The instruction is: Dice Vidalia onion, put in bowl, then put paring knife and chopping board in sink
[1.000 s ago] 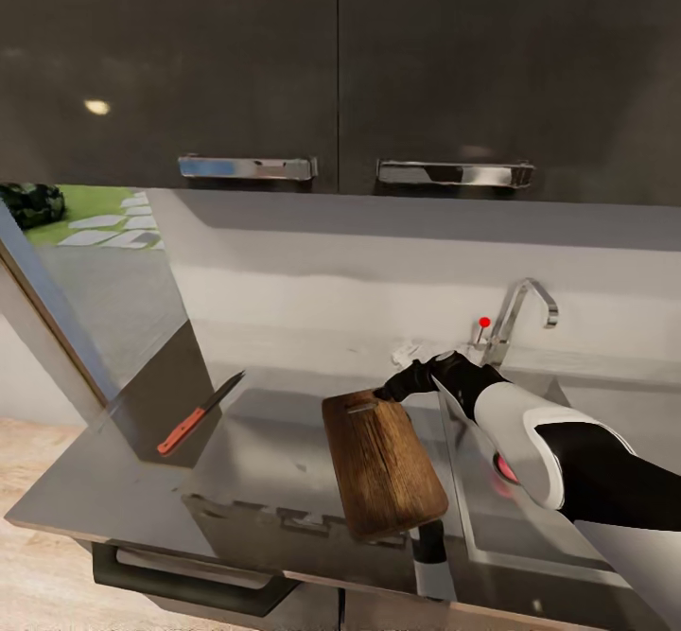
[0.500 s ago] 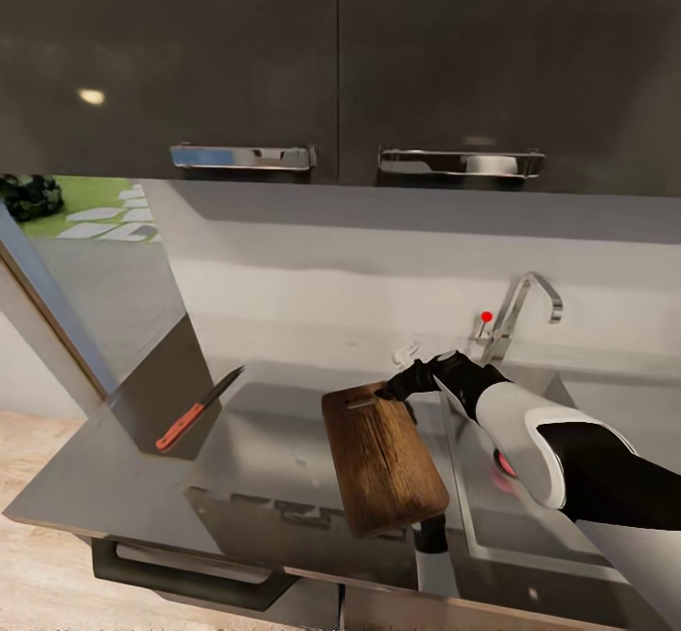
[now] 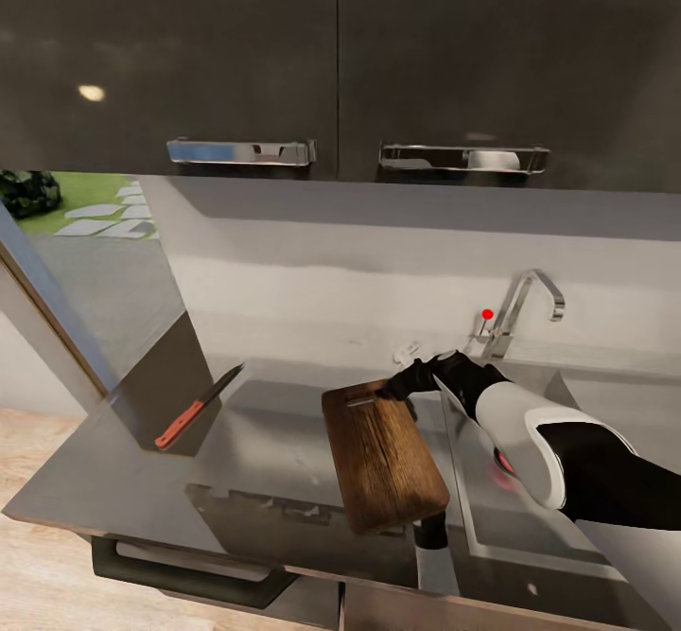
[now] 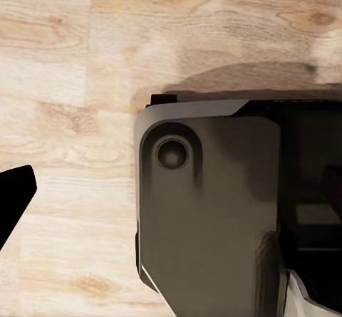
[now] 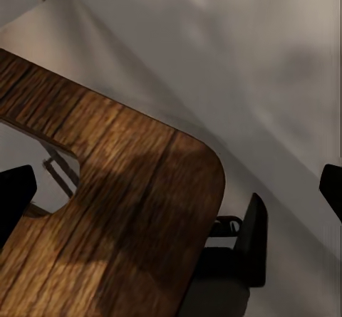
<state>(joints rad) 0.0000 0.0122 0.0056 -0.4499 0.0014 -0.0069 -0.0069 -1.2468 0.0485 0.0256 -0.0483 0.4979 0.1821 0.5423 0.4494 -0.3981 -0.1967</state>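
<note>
The dark brown chopping board (image 3: 383, 456) lies lengthwise on the grey countertop (image 3: 123, 480), just left of the sink (image 3: 501, 527). My right gripper (image 3: 391, 390) is at the board's far end, by the small hole. In the right wrist view its fingers (image 5: 14, 199) stand wide apart over the board's rounded corner (image 5: 142, 189), so the gripper (image 5: 171, 196) is open. The paring knife (image 3: 194, 411), with its red-orange handle, lies on the counter far left. The onion is out of view. My left gripper (image 4: 171, 189) hangs low over the wood floor, one finger (image 4: 14, 196) wide of centre.
A chrome faucet (image 3: 525, 305) with a red knob (image 3: 487, 313) stands behind the sink. A small white shape (image 3: 407, 354) shows behind the right gripper. Dark upper cabinets (image 3: 331, 54) hang overhead. My left arm (image 3: 432, 555) sits below the counter's front edge, beside the robot's base (image 4: 214, 217).
The head view has shifted slightly, so the whole picture moved. The board, the knife and my right gripper keep their places relative to each other.
</note>
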